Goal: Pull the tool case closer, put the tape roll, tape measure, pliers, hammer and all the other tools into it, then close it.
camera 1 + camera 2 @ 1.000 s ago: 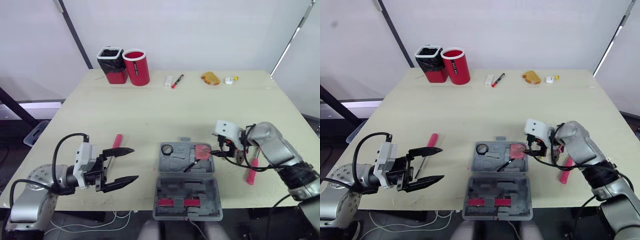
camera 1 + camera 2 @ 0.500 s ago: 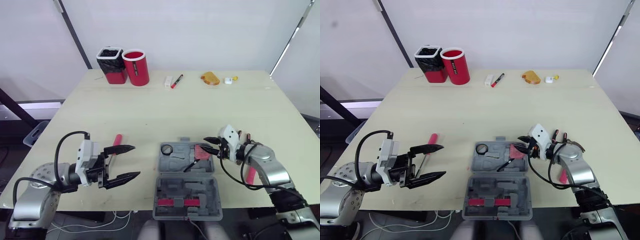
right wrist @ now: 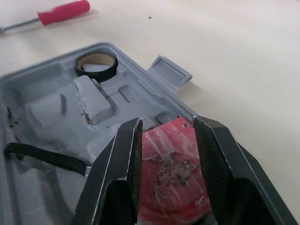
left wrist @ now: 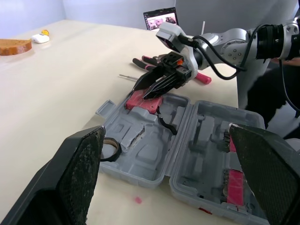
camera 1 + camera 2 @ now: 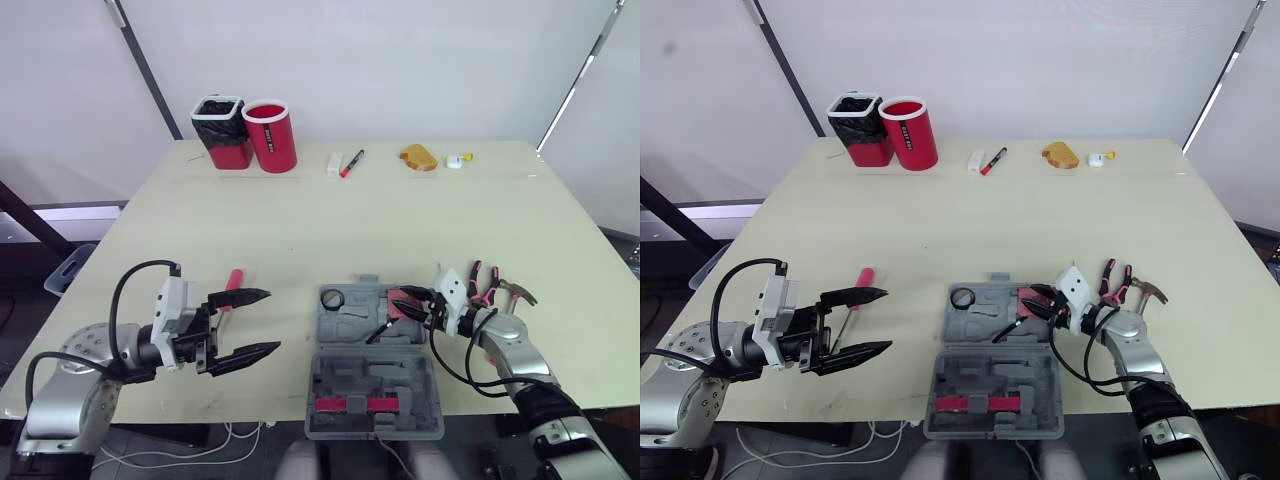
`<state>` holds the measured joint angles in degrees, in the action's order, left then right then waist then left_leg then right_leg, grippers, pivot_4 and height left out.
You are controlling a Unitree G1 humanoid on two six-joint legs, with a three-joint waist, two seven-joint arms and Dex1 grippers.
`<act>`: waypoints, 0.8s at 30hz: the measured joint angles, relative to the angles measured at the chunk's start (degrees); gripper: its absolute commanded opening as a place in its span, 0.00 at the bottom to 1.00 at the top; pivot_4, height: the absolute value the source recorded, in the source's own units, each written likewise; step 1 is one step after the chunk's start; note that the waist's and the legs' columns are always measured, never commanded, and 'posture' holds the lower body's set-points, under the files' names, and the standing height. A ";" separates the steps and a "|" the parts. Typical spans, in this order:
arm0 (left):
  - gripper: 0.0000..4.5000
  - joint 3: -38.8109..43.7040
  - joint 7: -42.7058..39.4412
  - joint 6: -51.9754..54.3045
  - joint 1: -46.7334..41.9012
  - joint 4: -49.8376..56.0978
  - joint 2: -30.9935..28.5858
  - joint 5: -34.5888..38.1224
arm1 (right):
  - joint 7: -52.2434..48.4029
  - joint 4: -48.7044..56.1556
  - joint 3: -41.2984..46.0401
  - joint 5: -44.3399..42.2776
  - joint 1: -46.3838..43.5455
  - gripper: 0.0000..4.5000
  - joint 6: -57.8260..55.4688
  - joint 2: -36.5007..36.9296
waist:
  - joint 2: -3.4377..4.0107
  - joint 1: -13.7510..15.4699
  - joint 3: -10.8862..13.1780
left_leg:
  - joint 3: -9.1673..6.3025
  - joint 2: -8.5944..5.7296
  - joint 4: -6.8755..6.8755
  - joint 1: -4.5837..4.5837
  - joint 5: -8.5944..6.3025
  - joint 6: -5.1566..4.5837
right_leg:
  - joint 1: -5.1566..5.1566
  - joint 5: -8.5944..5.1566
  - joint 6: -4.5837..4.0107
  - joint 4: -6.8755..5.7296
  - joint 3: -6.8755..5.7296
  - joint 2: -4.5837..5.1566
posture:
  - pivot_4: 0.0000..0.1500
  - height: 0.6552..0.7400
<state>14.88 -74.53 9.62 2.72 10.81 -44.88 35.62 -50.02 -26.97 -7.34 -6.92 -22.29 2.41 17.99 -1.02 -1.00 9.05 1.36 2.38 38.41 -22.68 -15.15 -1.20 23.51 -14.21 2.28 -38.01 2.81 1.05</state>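
The grey tool case (image 5: pixel 350 325) lies open near the table's front edge. A black tape roll (image 5: pixel 333 298) sits in its far left pocket. A red tape measure (image 5: pixel 405 304) rests at the far right corner of that half, and my right gripper (image 5: pixel 403 301) is shut on it, one finger (image 3: pixel 123 159) on each side. Pliers (image 5: pixel 482 282) and a hammer (image 5: pixel 515 292) lie on the table right of the case. A red-handled screwdriver (image 5: pixel 234 280) lies left of it. My left gripper (image 5: pixel 252 322) hovers open beside the screwdriver, holding nothing.
A black strap (image 5: pixel 378 330) lies inside the case, and red pieces (image 5: pixel 350 404) sit in its near half. At the table's back stand a black cup (image 5: pixel 222 130) and a red cup (image 5: pixel 272 135), with a marker (image 5: pixel 353 162) and a brown lump (image 5: pixel 420 156).
My right arm has dropped low and drawn back toward the front edge, its jaws closing on the tape measure. The pliers and hammer are now uncovered. The left gripper stays put.
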 measured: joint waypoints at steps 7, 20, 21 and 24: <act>1.00 0.68 1.29 0.07 0.36 -0.14 -0.48 -0.57 | -0.67 -1.52 -1.75 1.02 -1.59 0.40 -3.36 0.91 | -0.45 0.02 -0.46 | -0.03 0.02 0.00 0.14 0.00 0.00 | -0.11 -0.09 -0.16 0.00 -0.02 0.00 | 1.00 1.00; 1.00 9.37 10.73 -0.34 8.61 -0.35 4.06 -0.55 | 2.76 9.72 4.03 -2.76 6.41 0.40 -2.27 3.06 | -0.19 0.25 -0.28 | 0.01 0.09 -0.08 0.38 -0.01 0.00 | -0.36 -0.13 -0.17 0.06 -0.10 0.31 | 1.00 1.00; 1.00 9.76 11.24 -0.58 8.78 -0.58 4.08 -0.73 | 2.85 11.45 4.39 -2.96 6.87 0.40 -2.31 3.33 | -0.19 0.17 -0.28 | 0.01 0.09 -0.07 0.27 -0.01 0.00 | -0.24 -0.12 -0.17 0.04 -0.09 0.28 | 1.00 1.00; 1.00 12.16 13.82 -1.56 8.85 -1.59 5.46 -0.74 | 3.16 19.35 6.41 -5.00 9.79 0.40 -2.66 4.95 | -0.19 0.05 -0.28 | 0.00 0.10 -0.07 0.04 -0.01 0.00 | -0.03 -0.02 0.00 0.03 -0.09 0.20 | 1.00 1.00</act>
<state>27.04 -60.71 8.06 11.57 9.22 -39.41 34.88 -46.86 -7.62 -0.93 -11.92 -12.50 -0.25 22.94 -1.21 -0.95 8.78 1.36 2.48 38.34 -22.64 -15.15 -1.20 23.48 -14.23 2.28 -37.98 2.72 1.25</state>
